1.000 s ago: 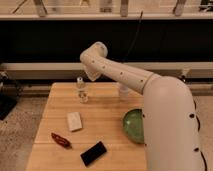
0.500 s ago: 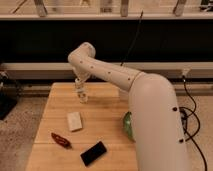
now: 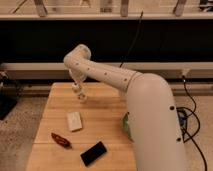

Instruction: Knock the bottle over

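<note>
Camera view: a white robot arm reaches from the lower right across a wooden counter toward its far left corner. The gripper points down at about the 11 o'clock part of the counter; whether it is open or closed cannot be told. The bottle sits right at the gripper, partly hidden. Nearer, at 8 o'clock, lie a pale block, a red object and a black phone. A green bowl peeks out beside the arm.
</note>
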Controlling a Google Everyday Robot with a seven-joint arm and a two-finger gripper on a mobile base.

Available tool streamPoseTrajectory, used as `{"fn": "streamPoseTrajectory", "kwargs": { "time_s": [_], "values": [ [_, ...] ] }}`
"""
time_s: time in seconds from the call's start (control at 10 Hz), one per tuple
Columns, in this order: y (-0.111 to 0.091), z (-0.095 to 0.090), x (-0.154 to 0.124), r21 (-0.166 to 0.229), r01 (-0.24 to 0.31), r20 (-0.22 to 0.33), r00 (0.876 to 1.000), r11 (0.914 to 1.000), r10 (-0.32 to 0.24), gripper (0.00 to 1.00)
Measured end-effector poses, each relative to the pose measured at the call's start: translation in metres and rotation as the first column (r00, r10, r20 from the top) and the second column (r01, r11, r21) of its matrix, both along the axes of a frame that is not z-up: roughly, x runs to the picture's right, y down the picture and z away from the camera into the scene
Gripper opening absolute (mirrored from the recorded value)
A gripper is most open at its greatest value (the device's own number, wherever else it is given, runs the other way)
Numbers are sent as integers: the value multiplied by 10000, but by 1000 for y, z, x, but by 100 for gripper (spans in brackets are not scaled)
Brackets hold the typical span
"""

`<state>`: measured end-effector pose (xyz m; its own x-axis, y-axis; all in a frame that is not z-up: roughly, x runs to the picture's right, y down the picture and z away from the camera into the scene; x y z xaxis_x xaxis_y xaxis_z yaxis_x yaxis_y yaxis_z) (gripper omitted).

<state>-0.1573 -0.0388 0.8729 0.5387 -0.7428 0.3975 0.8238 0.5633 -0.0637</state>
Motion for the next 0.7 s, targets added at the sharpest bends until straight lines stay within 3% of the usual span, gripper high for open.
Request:
{"fn": "streamPoseTrajectory", "kwargs": {
  "time_s": [0.7],
  "values": [
    [12,-6,-18,-106,491,648,9967,9987,-483,4]
  ]
}}
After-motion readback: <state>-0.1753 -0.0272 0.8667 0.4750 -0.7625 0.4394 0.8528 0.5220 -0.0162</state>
